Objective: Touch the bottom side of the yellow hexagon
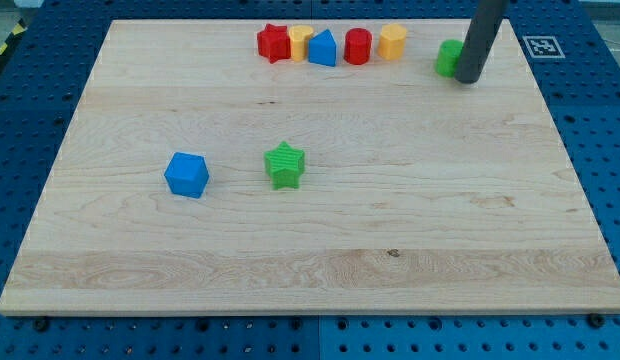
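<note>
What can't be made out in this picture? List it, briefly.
- Green block, camera view: its right part is hidden behind the rod, so its shape is unclear.
- My tip: whether it touches the green block cannot be told.
- Yellow block near the red star: edges covered by the star and the blue block; shape unclear.
- Rod's upper part: cut off by the view's top edge.

My rod comes down from the view's top edge at the right, dark and straight, leaning slightly so its upper part sits further to the view's right than its lower end. My tip (468, 79) rests at the bench surface near the far right corner, upper part cropped out of view.
</note>
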Motion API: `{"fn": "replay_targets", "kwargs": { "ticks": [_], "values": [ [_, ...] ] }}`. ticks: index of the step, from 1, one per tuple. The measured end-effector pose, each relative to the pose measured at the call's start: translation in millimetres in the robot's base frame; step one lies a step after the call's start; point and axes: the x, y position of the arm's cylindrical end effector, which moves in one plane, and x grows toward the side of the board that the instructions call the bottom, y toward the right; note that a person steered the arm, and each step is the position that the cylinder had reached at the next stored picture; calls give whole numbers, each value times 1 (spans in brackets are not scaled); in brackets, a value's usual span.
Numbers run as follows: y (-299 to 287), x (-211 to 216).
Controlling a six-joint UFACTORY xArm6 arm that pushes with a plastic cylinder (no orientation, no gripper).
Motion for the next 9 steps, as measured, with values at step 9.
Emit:
{"fn": "replay_targets", "kwargs": {
  "ticks": [9],
  "values": [
    [-93, -114]
  ]
}}
